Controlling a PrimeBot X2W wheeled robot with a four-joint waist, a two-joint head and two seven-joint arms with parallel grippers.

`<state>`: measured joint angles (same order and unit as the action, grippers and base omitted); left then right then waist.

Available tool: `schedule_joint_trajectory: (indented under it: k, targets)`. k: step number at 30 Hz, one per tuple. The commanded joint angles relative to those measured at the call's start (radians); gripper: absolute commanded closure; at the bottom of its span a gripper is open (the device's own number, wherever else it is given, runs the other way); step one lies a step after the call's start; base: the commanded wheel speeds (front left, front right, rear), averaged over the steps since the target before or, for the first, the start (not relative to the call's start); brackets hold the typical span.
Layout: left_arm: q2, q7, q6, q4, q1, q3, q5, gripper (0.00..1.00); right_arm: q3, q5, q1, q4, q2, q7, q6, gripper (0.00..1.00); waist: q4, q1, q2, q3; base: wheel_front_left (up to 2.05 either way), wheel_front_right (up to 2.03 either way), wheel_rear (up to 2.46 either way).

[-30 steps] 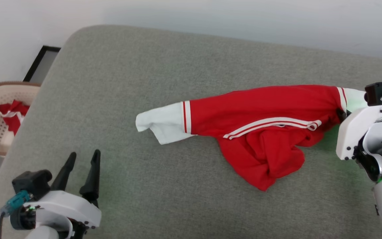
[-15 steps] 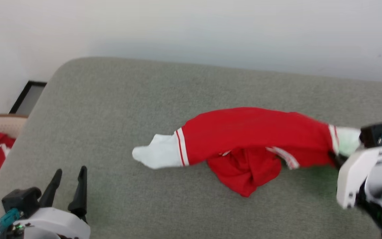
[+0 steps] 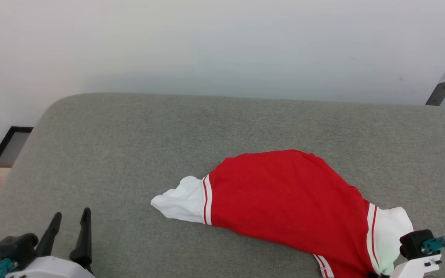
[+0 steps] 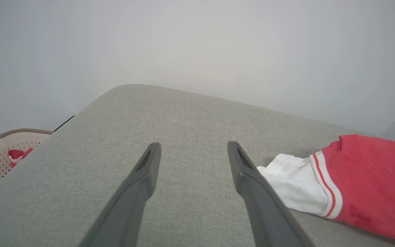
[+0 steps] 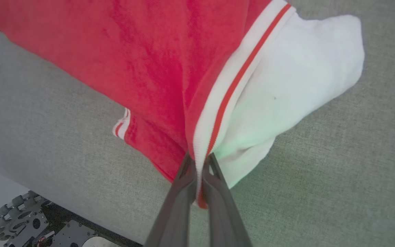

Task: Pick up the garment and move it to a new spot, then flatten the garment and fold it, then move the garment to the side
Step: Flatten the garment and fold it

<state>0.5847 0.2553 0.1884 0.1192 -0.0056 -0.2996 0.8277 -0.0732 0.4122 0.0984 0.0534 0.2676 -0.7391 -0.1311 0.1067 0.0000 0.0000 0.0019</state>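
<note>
Pinching the garment [image 3: 284,193] at its striped sleeve seam over the grey padded surface [image 3: 129,135], the right pincer [image 5: 199,159] grips tight while the left pincer [image 4: 194,149] hovers spread wide.

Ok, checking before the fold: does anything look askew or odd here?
The garment lies bunched, not flat, on the grey surface, its striped sleeve seam pinched in the shut right gripper. Nothing looks damaged.

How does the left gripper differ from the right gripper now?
The left gripper stands open and empty; the right gripper is shut on the garment, at the striped trim beside a white sleeve. The left gripper is over bare grey upholstery, apart from the garment; the right gripper touches it. Both have two long dark fingers.
</note>
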Motion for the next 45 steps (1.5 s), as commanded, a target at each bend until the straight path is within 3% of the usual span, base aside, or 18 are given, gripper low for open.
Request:
schedule_joint_trajectory:
  k: [1, 2, 3, 4, 5, 6, 17, 24, 35, 39, 45]
  targets:
    - [0.001, -0.001, 0.005, -0.001, 0.011, 0.001, 0.006, 0.00, -0.004, -0.007, 0.011, -0.003, -0.006, 0.007, 0.001, 1.00, -0.008, 0.0000, 0.0000, -0.003, 0.00, 0.00, 0.00]
    - [0.002, -0.002, 0.006, -0.002, 0.010, -0.001, 0.006, 0.00, -0.006, -0.016, 0.012, -0.009, -0.004, 0.015, 0.001, 1.00, -0.011, 0.0000, 0.0000, -0.004, 0.00, 0.00, 0.00]
    - [0.004, -0.004, 0.006, -0.001, 0.010, -0.002, 0.005, 0.00, -0.003, -0.017, 0.008, -0.018, -0.012, 0.029, 0.001, 0.71, -0.014, 0.0000, 0.0000, -0.005, 0.00, 0.00, 0.00]
    - [0.005, -0.006, 0.007, -0.001, 0.011, -0.003, 0.004, 0.00, -0.002, -0.023, 0.000, -0.030, -0.018, 0.043, 0.001, 0.53, -0.016, 0.0000, 0.0000, -0.005, 0.00, 0.00, 0.00]
    - [0.005, -0.004, 0.007, 0.001, 0.011, -0.003, 0.004, 0.00, -0.007, -0.034, -0.010, -0.039, -0.017, 0.055, 0.001, 0.16, -0.018, 0.0000, 0.0000, -0.007, 0.00, 0.00, 0.00]
    - [0.006, -0.005, 0.007, 0.001, 0.011, -0.003, 0.005, 0.00, -0.006, -0.033, -0.017, -0.049, -0.023, 0.067, 0.001, 0.00, -0.020, 0.0000, 0.0000, -0.008, 0.00, 0.00, 0.00]
    - [0.035, -0.041, -0.022, -0.028, -0.002, -0.007, 0.021, 0.00, 0.039, -0.006, -0.081, -0.026, -0.045, 0.128, 0.001, 0.00, -0.043, 0.0000, 0.0000, -0.015, 0.00, 0.00, 0.00]
    - [0.085, -0.154, -0.068, -0.071, -0.056, -0.019, 0.064, 0.00, 0.087, 0.006, -0.120, 0.053, -0.061, 0.180, 0.001, 0.00, -0.070, 0.0000, 0.0000, -0.007, 0.00, 0.00, 0.00]
    - [0.144, -0.469, -0.156, -0.051, -0.252, -0.071, 0.181, 0.00, 0.188, -0.081, -0.198, 0.085, -0.102, 0.423, 0.001, 0.00, -0.131, 0.0000, 0.0000, 0.042, 0.00, 0.00, 0.00]
    - [0.136, -0.600, -0.182, 0.010, -0.337, -0.107, 0.224, 0.00, 0.217, -0.108, -0.215, 0.069, -0.121, 0.460, 0.001, 0.00, -0.147, 0.0000, 0.0000, 0.069, 0.00, 0.00, 0.00]
    - [0.121, -0.784, -0.186, 0.107, -0.439, -0.174, 0.253, 0.00, 0.235, -0.128, -0.230, 0.046, -0.141, 0.486, 0.001, 0.00, -0.172, 0.0000, 0.0000, 0.111, 0.00, 0.00, 0.00]
